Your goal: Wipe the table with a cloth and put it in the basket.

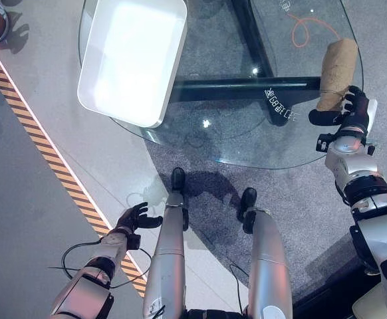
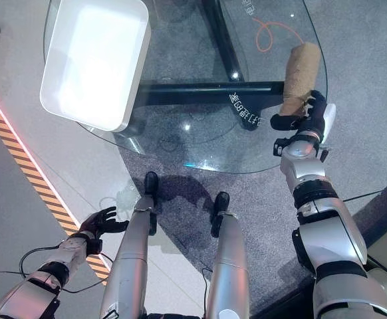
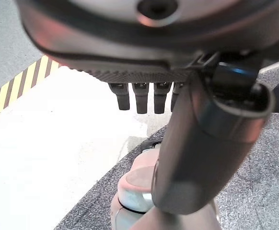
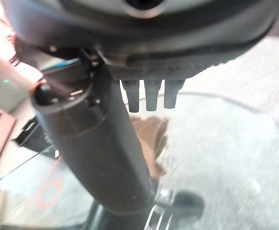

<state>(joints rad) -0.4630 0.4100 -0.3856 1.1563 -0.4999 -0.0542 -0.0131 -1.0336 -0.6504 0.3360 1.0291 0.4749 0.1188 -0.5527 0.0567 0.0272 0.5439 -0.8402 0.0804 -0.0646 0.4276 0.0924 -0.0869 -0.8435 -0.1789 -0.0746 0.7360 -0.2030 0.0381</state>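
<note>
Your right hand (image 1: 350,109) has fingers relaxed, touching the cloth (image 1: 336,64) just beyond them; left hand (image 1: 135,217) hangs slack.

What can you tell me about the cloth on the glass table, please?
The cloth is brown, looks like soft fabric, and is rolled or folded into a long bundle. It lies on the round glass table near its right edge, well apart from the white basket. The right hand meets its near end; whether the hand grips it is unclear.
</note>
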